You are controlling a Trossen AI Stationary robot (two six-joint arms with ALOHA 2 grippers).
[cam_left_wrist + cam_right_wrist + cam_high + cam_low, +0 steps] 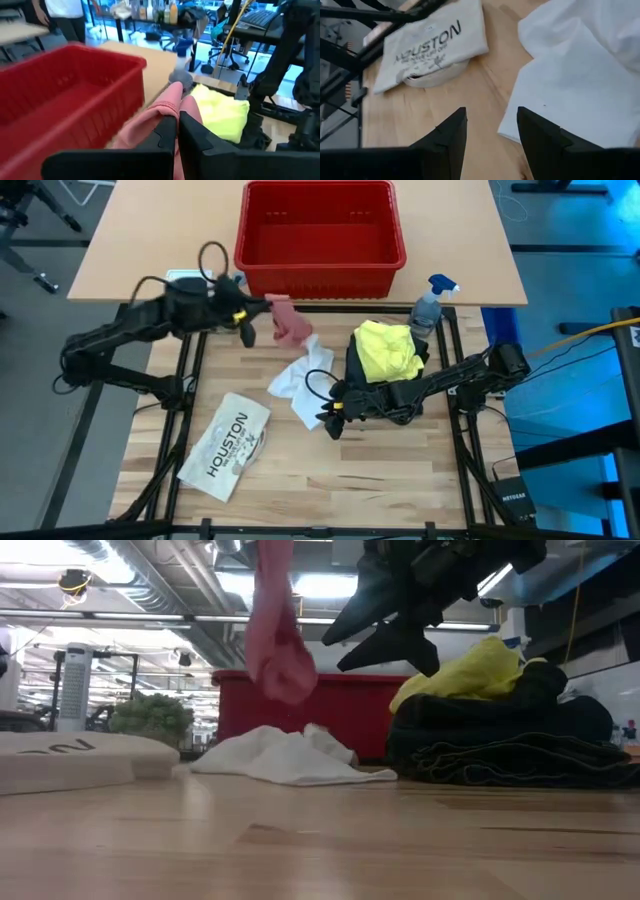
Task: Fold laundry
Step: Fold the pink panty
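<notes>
One pink cloth hangs beside basket rim.

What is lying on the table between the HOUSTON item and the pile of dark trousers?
The white cloth lies crumpled between the HOUSTON item and the dark trousers, clearest in the high view.

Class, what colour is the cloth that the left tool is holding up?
The cloth is pink, clearest in the low view, hanging from the left tool.

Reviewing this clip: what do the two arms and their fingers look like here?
Both arms are black and jointed, with loose black cables looping off them. The left gripper and right gripper each show small yellow markings near the wrist. Fingers are flat, dark, angular, tapering to blunt tips.
</notes>
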